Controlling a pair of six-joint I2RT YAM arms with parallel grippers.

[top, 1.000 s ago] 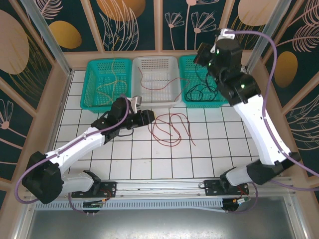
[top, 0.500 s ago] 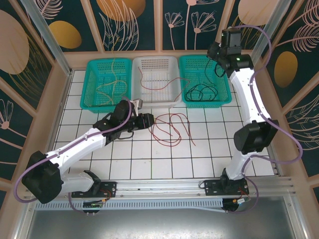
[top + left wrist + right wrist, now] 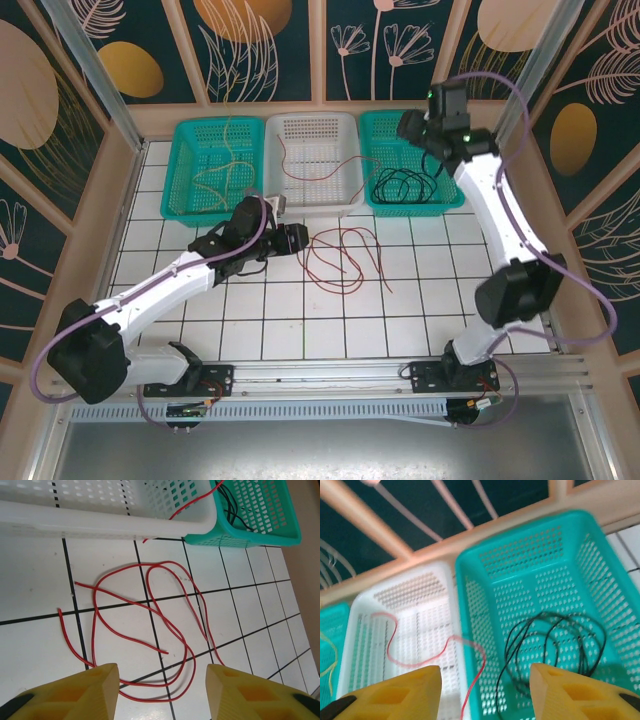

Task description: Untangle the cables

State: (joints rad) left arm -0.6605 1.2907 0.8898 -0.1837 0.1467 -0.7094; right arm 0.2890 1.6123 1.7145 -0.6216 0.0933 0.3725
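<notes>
Left claw [image 3: 161, 674] open, empty, low over tangled red cables [image 3: 155, 611] on the bench [image 3: 40, 570] — count unclear. Right claw [image 3: 485, 672] open, empty, above the rightmost of three baskets: one black cable [image 3: 555, 640] in the right teal basket [image 3: 530, 565], one red strand [image 3: 420, 662] in the white basket [image 3: 405, 595], yellow cable [image 3: 215, 172] in the left teal basket [image 3: 185, 150].

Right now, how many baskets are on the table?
3, in a row at the far edge: left teal basket holding a yellow cable, white basket in the middle, right teal basket holding a black cable.

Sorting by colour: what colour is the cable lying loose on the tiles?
Red; the cable shows best in the left wrist view.
</notes>
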